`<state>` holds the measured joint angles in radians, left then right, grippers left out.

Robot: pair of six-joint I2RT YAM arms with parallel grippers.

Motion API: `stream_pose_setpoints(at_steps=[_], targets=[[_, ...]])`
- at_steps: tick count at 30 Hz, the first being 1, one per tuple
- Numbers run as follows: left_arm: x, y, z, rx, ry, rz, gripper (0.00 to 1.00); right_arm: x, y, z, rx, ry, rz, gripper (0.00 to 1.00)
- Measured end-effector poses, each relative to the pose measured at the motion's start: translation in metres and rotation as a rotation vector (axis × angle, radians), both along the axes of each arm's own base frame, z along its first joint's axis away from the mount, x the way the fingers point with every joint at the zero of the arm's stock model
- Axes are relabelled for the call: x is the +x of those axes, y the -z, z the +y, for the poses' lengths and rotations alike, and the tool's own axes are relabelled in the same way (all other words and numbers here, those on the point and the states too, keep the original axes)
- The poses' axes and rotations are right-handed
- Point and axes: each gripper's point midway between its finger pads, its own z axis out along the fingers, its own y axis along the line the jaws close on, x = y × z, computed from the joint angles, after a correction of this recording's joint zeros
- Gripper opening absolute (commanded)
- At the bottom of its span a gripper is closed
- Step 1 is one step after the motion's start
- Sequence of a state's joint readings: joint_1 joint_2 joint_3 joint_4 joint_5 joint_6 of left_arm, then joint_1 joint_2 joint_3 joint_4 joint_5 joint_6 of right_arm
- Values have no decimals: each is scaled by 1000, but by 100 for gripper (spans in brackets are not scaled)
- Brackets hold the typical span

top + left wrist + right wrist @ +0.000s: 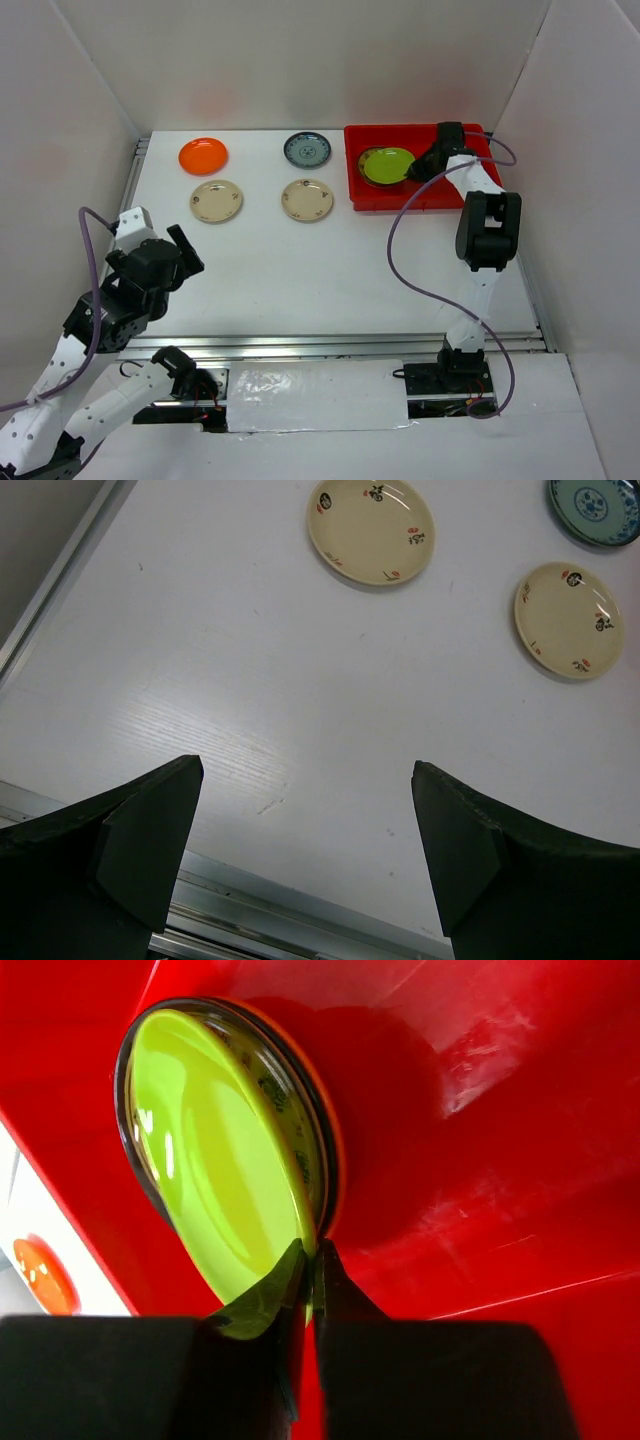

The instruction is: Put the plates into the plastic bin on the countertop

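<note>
The desk (330, 270) is a white rectangular surface with metal rail edges, enclosed by white walls (330, 60).

The red bin (400, 200) stands at the far right corner of the desk.

Right arm (488, 230): raised from its base at the near edge and reaching forward over the bin's near wall, wrist angled down into the bin's left half.

Left arm (130, 280): folded back at the near left corner, its wrist held above bare desk and well apart from every plate.

The lime green plate (387, 165) lies inside the bin at its left end. The right wrist view shows it (215, 1160) sitting on top of other plates, of which a dark rim, an orange edge and part of a patterned yellowish surface are visible.

Four plates remain on the desk outside the bin: an orange plate (203, 155) at far left, a grey-blue plate (306, 149) at far centre, and two cream plates (216, 201) (307, 199) in a row just nearer.

Right tool (412, 172): fingers drawn almost together, pinching the near rim of the lime green plate (310, 1260).

Left tool (190, 250): spread wide and holding nothing, with bare desk showing between its fingers (305, 770).
</note>
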<state>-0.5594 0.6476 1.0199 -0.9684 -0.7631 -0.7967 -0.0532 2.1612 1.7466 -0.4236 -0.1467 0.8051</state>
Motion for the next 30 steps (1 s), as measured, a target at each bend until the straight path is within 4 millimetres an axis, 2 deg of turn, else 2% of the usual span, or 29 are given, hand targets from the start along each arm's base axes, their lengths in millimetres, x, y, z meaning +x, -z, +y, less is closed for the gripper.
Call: stream_pose_setpoints(at_steps=[1, 2, 3, 4, 5, 10, 13, 15, 17, 19, 20, 22, 23, 25, 27, 29, 30], targets=[[1, 1, -1, 4, 6, 5, 99, 0, 0, 1, 3, -5, 5, 28], [2, 2, -2, 9, 10, 14, 99, 2, -1, 3, 8, -14, 5, 45], [3, 4, -4, 15, 14, 24, 99, 6, -5, 5, 10, -23, -8, 80], [4, 6, -5, 20, 17, 34, 99, 11, -12, 7, 14, -34, -27, 93], [6, 8, -6, 24, 21, 44, 99, 15, -20, 9, 10, -49, -48, 100], [8, 12, -10, 29, 34, 64, 99, 25, -53, 21, -8, -105, -130, 100], [10, 14, -12, 41, 46, 77, 99, 20, -71, 22, -67, -97, -123, 100], [12, 17, -14, 50, 47, 93, 99, 17, -90, 20, -119, -82, -128, 100], [17, 25, -17, 58, 46, 134, 99, 5, -117, 22, -160, -74, -161, 100], [26, 35, -25, 23, 41, 182, 99, -25, -139, 32, -181, -90, -215, 100], [33, 40, -29, 1, 40, 196, 99, -55, -148, 43, -182, -120, -239, 100], [54, 58, -41, -64, 37, 219, 99, -118, -163, 80, -161, -219, -312, 100], [65, 70, -43, -96, 26, 243, 99, -157, -172, 107, -131, -303, -359, 100], [90, 94, -39, -151, -14, 284, 99, -233, -190, 164, -32, -502, -520, 100], [116, 120, -33, -222, -45, 309, 99, -308, -193, 199, 93, -689, -638, 100], [138, 146, -23, -312, -66, 282, 99, -358, -197, 209, 194, -786, -747, 100], [142, 158, -17, -350, -82, 270, 99, -372, -194, 212, 225, -824, -762, 100]])
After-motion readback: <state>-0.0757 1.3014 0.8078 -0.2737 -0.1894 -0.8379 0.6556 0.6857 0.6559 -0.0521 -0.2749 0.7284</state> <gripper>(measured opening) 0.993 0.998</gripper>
